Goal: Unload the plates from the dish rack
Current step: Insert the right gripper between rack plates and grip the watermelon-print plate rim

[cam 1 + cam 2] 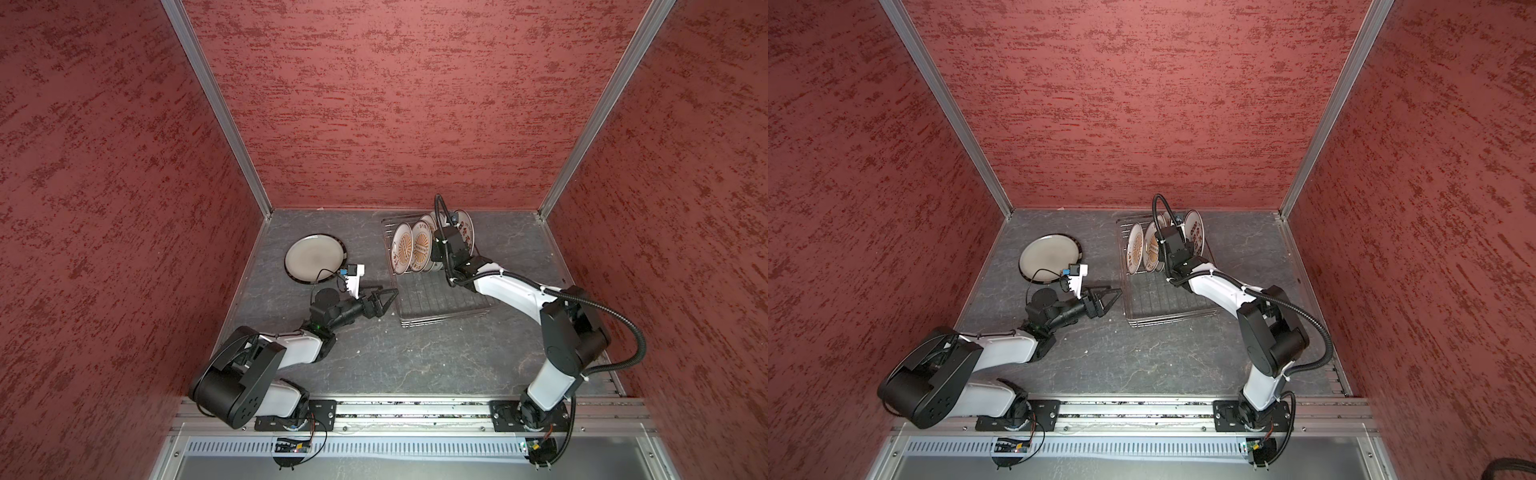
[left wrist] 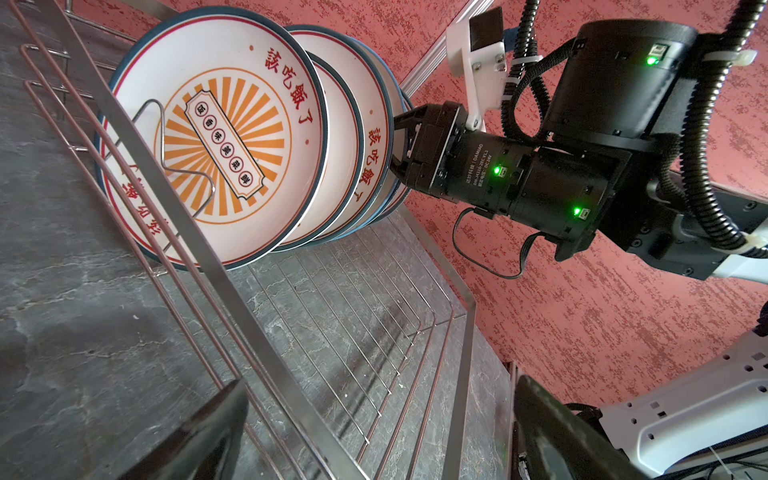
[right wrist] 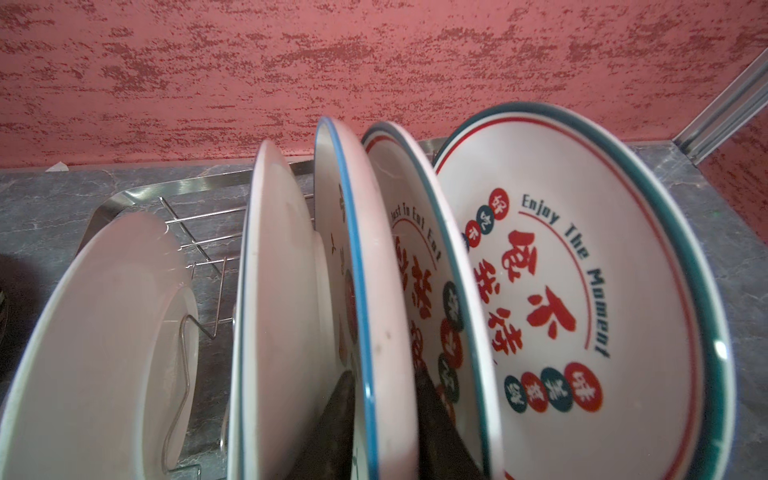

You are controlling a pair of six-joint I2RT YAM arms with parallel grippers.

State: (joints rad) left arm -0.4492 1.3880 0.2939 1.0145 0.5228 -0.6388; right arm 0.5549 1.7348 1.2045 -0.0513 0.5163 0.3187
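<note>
Plates (image 1: 409,249) stand on edge at the far end of the dish rack (image 1: 440,300); from above the right arm (image 1: 511,291) hides some, can't count them. Right-wrist view cuts off the right gripper (image 3: 384,440), but its dark fingers (image 3: 332,419) sit either side of the blue-rimmed plate (image 3: 380,307), closing on it. The left gripper (image 1: 387,303) hangs wide open, empty, just beside the rack. A dark-rimmed plate (image 1: 315,258) lies flat on the table (image 1: 415,361).

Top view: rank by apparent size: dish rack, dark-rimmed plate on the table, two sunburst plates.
1. dish rack
2. dark-rimmed plate
3. front sunburst plate and sunburst plate behind it: look alike, both foreshortened, unranked.
</note>
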